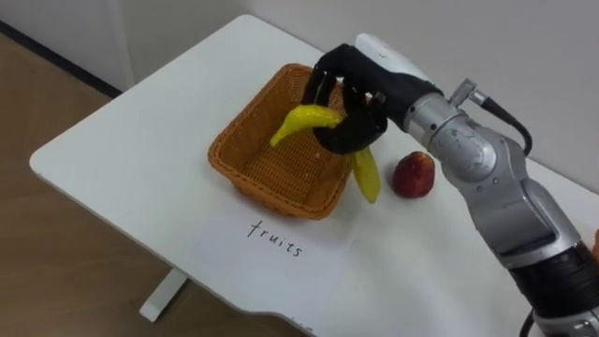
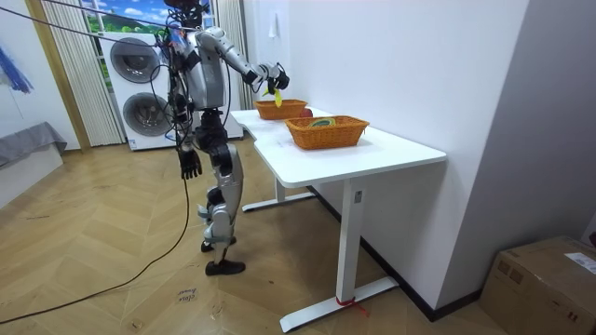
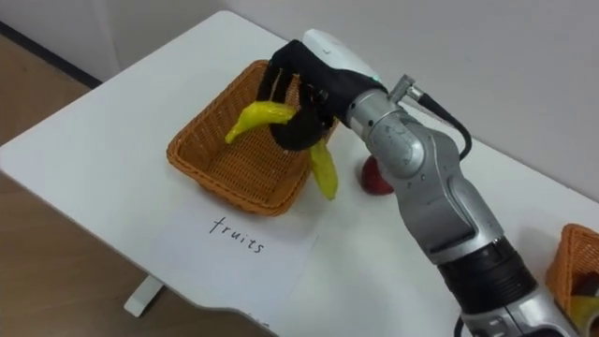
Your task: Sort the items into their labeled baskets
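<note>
**Entry: banana [image 1: 304, 119], in transit.**
- Location: hangs over the right rim of the fruit basket [image 1: 262, 187]. One end reaches in over the basket's bare weave. The other end droops outside the rim, on the side toward the red fruit.
- Holder: the right hand [image 1: 351, 108], its fingers and thumb curled round the banana's bend. Gripping at the middle probably keeps both ends balanced and leaves the tips free to clear the rim.
- Pose: the right arm stretches forward from the right of the basket, wrist bent so the palm faces down over the rim. Judged ready for lowering and release.

**Entry: red fruit [image 1: 413, 175].** Rests on the table [image 1: 122, 159] just right of the basket, apart from it. Likely the next piece to sort.

**Entry: paper sheet [image 1: 281, 245].** Handwritten, lies flat in front of the basket, apparently marking what belongs in it.

**Entry: second basket [image 2: 326, 131].** Stands well to the right of the fruit basket, presumably for the office supplies.

**Entry: left hand [image 2: 190, 165].** Hangs at the robot's side, well away from the basket, idle.
</note>
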`<state>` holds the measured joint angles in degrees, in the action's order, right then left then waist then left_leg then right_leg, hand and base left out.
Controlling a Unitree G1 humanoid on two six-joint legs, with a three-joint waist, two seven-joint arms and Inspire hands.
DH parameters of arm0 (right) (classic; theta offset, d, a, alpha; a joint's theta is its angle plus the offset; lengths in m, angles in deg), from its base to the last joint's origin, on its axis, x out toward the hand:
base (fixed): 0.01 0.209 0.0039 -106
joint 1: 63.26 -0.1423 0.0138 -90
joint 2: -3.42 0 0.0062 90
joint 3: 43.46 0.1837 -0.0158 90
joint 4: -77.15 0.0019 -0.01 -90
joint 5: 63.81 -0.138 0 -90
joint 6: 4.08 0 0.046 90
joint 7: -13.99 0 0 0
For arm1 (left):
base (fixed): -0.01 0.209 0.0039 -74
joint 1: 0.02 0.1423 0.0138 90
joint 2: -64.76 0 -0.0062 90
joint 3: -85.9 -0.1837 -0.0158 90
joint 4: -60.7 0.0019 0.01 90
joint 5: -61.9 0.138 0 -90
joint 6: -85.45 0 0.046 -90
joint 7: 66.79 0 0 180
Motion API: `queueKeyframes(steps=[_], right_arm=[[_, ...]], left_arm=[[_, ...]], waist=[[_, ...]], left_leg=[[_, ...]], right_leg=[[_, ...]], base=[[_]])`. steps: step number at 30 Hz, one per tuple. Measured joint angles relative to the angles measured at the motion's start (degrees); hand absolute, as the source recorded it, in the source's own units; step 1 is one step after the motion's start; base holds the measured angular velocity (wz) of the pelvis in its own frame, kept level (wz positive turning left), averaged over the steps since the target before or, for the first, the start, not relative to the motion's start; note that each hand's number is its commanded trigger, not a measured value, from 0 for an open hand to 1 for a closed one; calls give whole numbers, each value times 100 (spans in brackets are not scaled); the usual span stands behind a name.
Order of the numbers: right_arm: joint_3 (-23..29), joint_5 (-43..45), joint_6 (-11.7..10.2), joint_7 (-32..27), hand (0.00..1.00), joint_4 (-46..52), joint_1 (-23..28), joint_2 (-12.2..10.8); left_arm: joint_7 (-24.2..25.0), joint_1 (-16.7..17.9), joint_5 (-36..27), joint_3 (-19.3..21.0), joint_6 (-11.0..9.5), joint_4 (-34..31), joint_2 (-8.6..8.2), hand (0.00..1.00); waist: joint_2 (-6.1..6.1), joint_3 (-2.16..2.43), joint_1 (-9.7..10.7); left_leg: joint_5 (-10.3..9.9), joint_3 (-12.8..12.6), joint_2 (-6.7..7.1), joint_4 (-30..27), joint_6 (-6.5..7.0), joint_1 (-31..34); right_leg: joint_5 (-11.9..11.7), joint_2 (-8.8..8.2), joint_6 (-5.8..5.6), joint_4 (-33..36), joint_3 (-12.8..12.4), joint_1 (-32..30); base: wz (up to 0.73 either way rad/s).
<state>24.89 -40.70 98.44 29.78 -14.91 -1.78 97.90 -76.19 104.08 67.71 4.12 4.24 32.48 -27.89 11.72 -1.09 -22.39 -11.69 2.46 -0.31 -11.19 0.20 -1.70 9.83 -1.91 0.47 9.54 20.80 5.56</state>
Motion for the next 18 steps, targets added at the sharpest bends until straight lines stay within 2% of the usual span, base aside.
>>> queueKeyframes(steps=[6, 8, 18], right_arm=[[-22, -7, -7, -250, 0, -258, -7, -4], [-23, -49, -66, -344, 0, -393, -7, -4], [-209, -74, -72, -484, 0, -678, -6, -3]], left_arm=[[0, 9, 3, 2, -4, -39, -18, 0], [2, 3, -2, 0, -4, -78, -18, 0], [-12, 3, -1, -3, 48, -28, -37, 0]], waist=[[-33, -24, -65], [-35, -25, -63], [-70, -29, -56]], left_leg=[[0, 1, -1, 3, 0, 5], [0, -1, -3, 4, 0, 3], [1, -5, 6, -3, 0, 1]], right_leg=[[2, -5, -3, 0, 8, -5], [2, -4, -4, -1, 5, 1], [2, -8, -4, -1, -20, 21]], base=[[1], [0], [0]])
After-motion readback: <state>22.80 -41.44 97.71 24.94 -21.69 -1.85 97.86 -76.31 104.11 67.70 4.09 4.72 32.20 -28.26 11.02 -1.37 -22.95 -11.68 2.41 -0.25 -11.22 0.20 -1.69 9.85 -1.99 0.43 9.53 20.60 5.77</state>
